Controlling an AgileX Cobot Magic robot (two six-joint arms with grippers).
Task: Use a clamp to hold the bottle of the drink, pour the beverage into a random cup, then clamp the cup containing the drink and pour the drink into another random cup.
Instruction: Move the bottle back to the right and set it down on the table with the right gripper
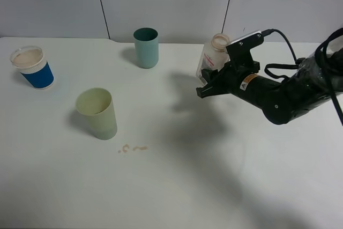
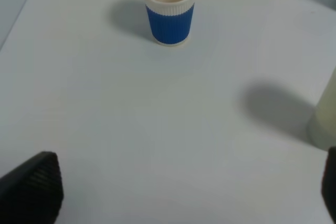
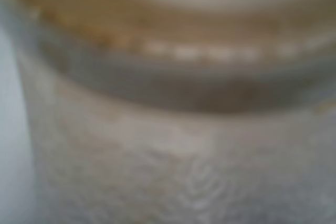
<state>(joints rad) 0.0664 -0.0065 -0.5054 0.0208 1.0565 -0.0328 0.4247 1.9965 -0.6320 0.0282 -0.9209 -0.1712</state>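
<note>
The right arm [image 1: 278, 97] reaches in from the right, and its right jaws are closed tight across the lower body of the bottle [image 1: 210, 57]. They grip it from the side, which leaves the wide neck free for pouring. The bottle sits far right on the surface [image 1: 225, 186], and whether its base rests there or hangs just above I cannot tell. The right wrist view is filled by the blurred bottle wall [image 3: 168, 129], so the hold is close and firm. The bottle's long axis is nearly vertical, with the uncapped mouth pointing up and leaning slightly to the far right, away from the cups, so nothing can run out as it stands. The pale yellow-green tumbler [image 1: 97, 113] stands upright well to the left and nearer. A few brown drops [image 1: 131, 148] lie just beside it, and its contents are not clear. The left jaws are spread wide and empty, high over bare surface between the tumbler [image 2: 325, 114] and the blue cup [image 2: 169, 9], probably waiting for the cup-to-cup pour. The teal tumbler [image 1: 146, 47] stands far, apart from both.
</note>
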